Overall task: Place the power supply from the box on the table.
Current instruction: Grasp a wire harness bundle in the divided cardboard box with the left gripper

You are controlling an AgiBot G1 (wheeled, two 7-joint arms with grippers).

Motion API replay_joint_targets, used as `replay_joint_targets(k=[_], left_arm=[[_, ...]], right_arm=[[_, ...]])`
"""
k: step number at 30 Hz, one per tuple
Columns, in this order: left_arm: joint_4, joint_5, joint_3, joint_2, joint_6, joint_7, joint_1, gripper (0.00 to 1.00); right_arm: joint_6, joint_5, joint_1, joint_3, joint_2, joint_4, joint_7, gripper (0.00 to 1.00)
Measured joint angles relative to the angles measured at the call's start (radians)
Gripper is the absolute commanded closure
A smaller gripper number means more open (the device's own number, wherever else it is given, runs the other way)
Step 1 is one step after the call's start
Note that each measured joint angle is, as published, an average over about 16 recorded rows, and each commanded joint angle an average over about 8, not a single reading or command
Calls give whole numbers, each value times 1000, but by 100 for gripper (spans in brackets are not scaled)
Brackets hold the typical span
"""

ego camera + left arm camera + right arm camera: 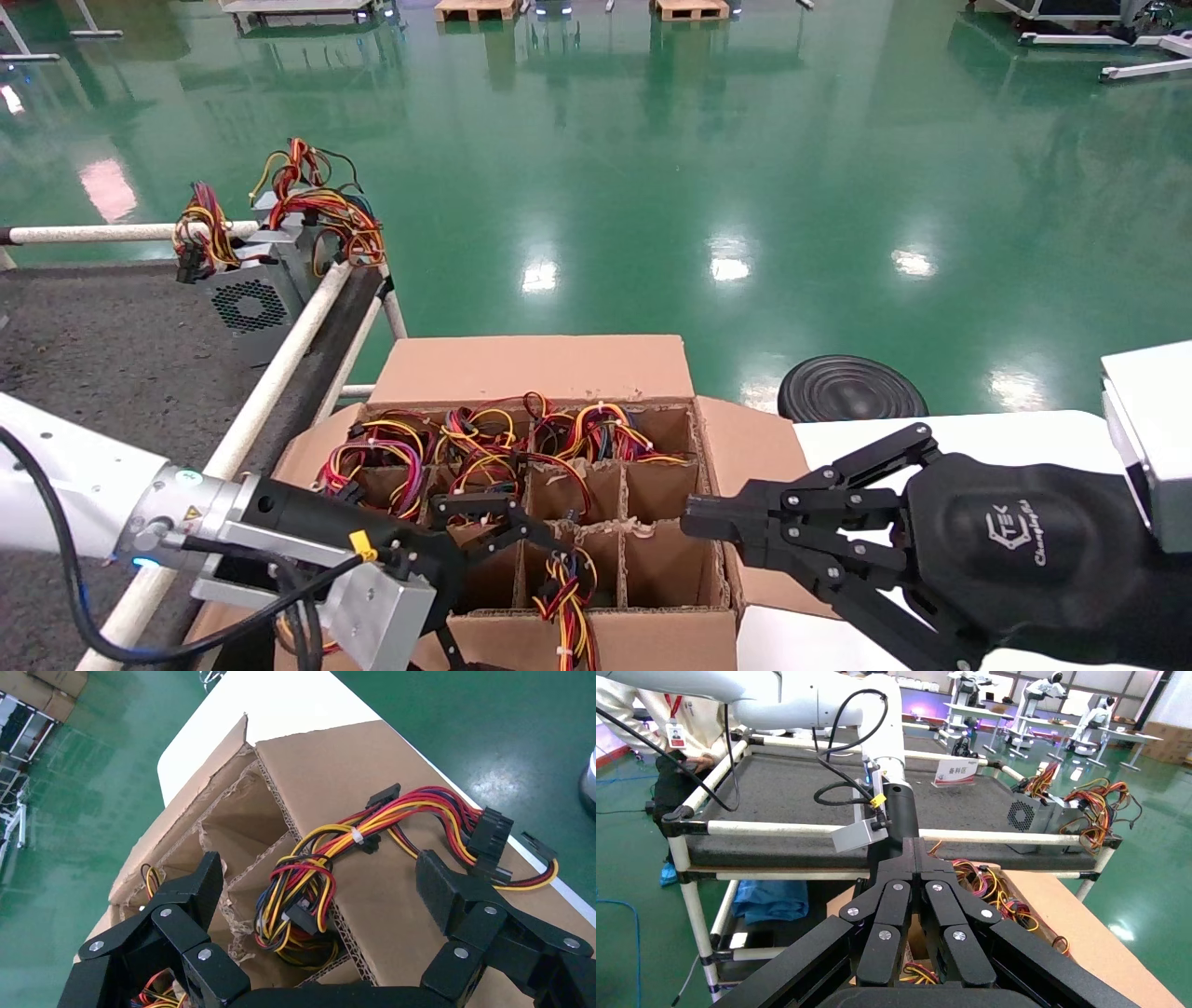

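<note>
Left end effector (320,896) straddles wire bundle (309,881).

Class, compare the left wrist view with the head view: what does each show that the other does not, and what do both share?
Only the left wrist view: black plugs on a wire bundle draped over a cardboard flap.

Only the head view: the right gripper, shut, by the box's right side; two power supplies already on the table; a black round disc.

Both: the box with its grid of cells, and the open left gripper over it.
</note>
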Motion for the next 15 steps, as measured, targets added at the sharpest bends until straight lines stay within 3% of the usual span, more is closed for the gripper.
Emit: replay_joint_targets(k=[15], left_arm=[[63, -20, 28, 31, -6, 2, 10, 0]], right_arm=[[0, 0, 0, 0, 0, 0, 0, 100]])
